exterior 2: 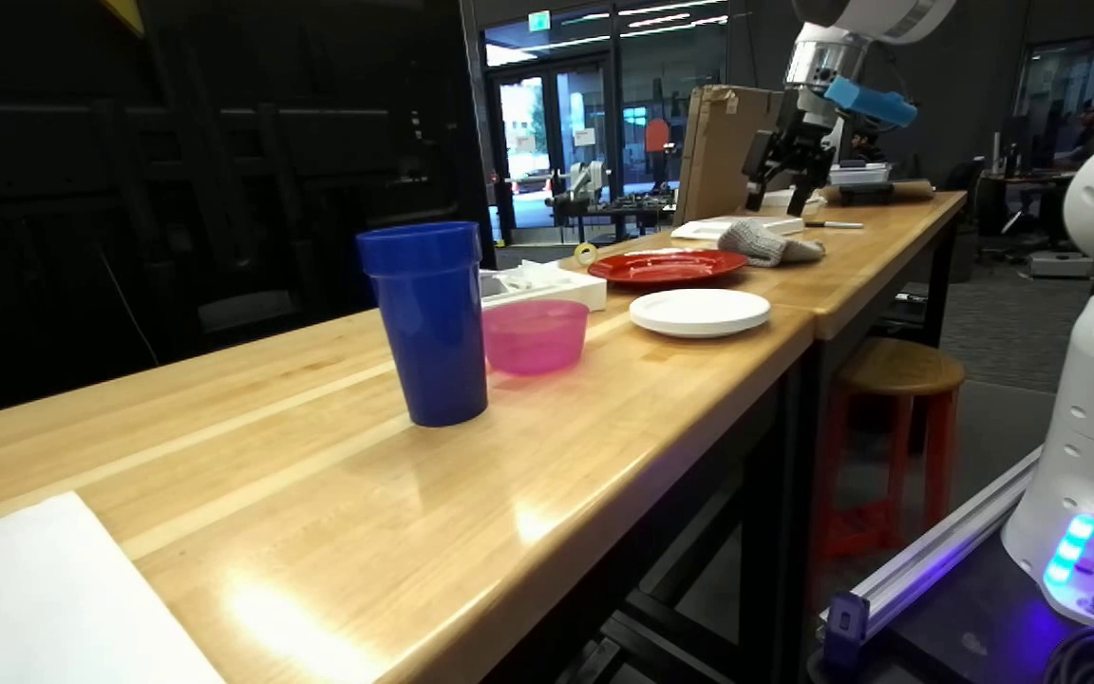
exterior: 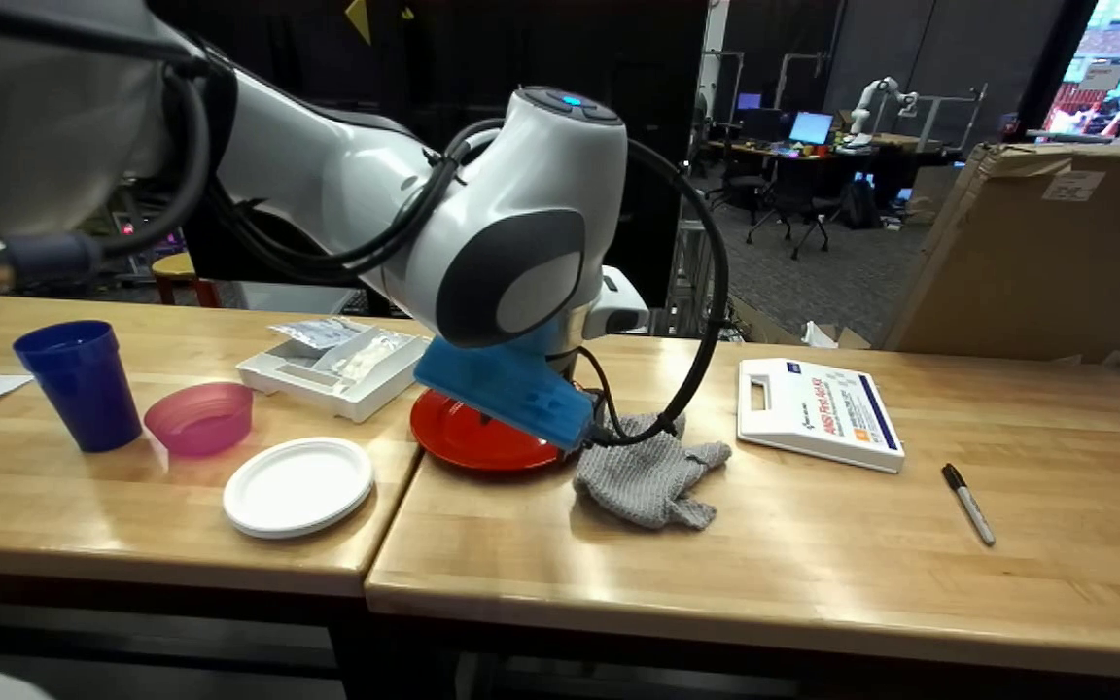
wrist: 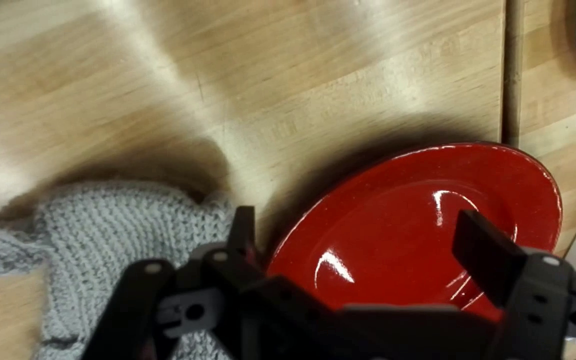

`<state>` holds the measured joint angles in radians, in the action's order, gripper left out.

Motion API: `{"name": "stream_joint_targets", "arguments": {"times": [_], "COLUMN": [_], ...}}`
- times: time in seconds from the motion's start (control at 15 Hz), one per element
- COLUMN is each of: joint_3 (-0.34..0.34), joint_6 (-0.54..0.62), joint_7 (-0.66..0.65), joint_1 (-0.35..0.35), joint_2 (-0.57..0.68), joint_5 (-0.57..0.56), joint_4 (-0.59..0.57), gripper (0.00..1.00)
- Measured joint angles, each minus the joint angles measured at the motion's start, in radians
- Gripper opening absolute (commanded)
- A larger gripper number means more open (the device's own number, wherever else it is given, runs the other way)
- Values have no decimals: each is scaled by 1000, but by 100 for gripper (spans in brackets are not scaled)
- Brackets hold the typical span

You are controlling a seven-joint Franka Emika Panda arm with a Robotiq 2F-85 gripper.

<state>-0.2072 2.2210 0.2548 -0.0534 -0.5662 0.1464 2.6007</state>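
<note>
My gripper (wrist: pixel 358 232) is open and holds nothing. In the wrist view its fingers spread over a red oval-looking plate (wrist: pixel 398 230), with one finger by the gap between the plate and a grey knitted cloth (wrist: pixel 113 235). In an exterior view the gripper (exterior 2: pixel 777 195) hangs above the table, apart from the things on it. The red plate (exterior: pixel 468 433) also shows in both exterior views (exterior 2: pixel 666 266). The crumpled grey cloth (exterior: pixel 652 476) lies beside the plate, also in both exterior views (exterior 2: pixel 765 244). The arm's blue-covered wrist hides the fingers in an exterior view.
White plates (exterior: pixel 299 486), a pink bowl (exterior: pixel 200 418), a blue cup (exterior: pixel 84 384) and an open white box (exterior: pixel 336 369) stand on one side. A white first aid kit (exterior: pixel 818 413) and a black-and-grey marker (exterior: pixel 968 504) lie on the other. A seam divides the tabletops.
</note>
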Motion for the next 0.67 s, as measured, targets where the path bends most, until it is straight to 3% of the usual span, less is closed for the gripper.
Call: {"name": "stream_joint_targets", "arguments": {"times": [0.67], "joint_3": [-78], "joint_6": [-31], "joint_7": [112], "joint_1": [25], "joint_2": [1], "joint_5": [164], "joint_4": [2], "gripper": [100]}}
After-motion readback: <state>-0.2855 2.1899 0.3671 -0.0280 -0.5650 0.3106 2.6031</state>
